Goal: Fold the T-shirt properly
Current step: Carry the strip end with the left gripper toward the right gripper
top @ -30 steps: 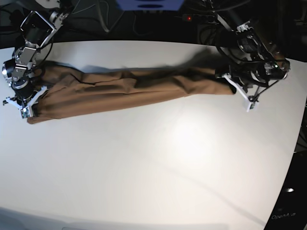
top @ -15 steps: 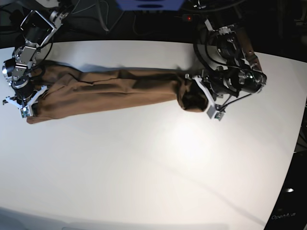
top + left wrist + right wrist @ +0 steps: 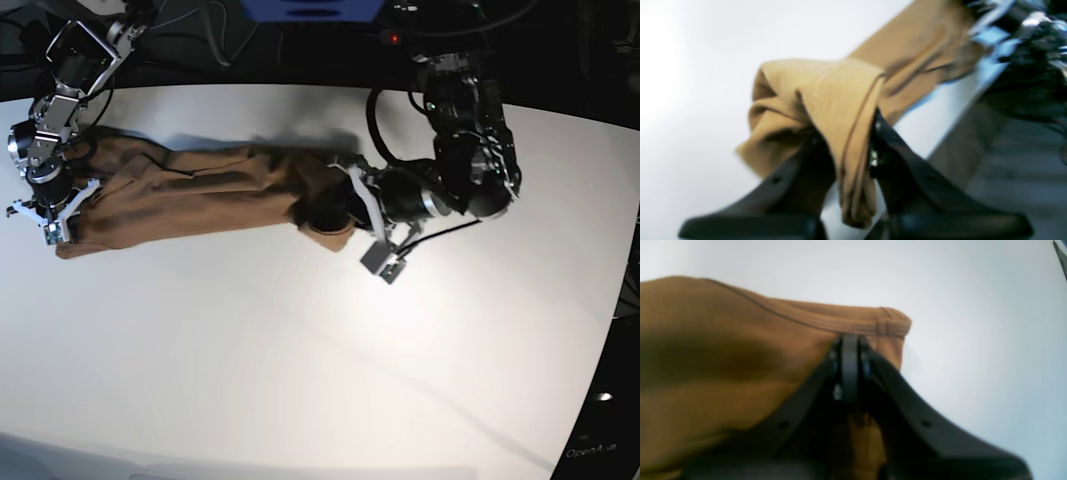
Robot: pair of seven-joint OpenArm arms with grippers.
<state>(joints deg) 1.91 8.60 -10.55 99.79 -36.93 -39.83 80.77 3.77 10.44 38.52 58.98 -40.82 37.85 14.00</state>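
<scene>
Your T-shirt [image 3: 200, 195] lies as a long narrow band on the white worktop [image 3: 320, 370], along its far edge, running from the far left corner toward the middle.

Your right gripper [image 3: 55, 215] sits at the band's left end, close to the worktop's left edge. In the right wrist view its jaws are pressed together on the cloth just below a stitched hem, and the fabric [image 3: 723, 366] spreads away to the left of them while bare worktop fills the right side.

Your left gripper [image 3: 365, 220] holds the other end near the middle of the worktop, a little toward the far edge. That end is lifted and doubled back over the band, so a dark rounded fold shows beside the jaws in the base view. In the left wrist view, which is blurred, you can see the jaws pinching a hanging strip of the tan cloth [image 3: 840, 110] between them; the strip bulges above the jaws and trails below them, and the band beyond runs off toward the worktop's edge.
</scene>
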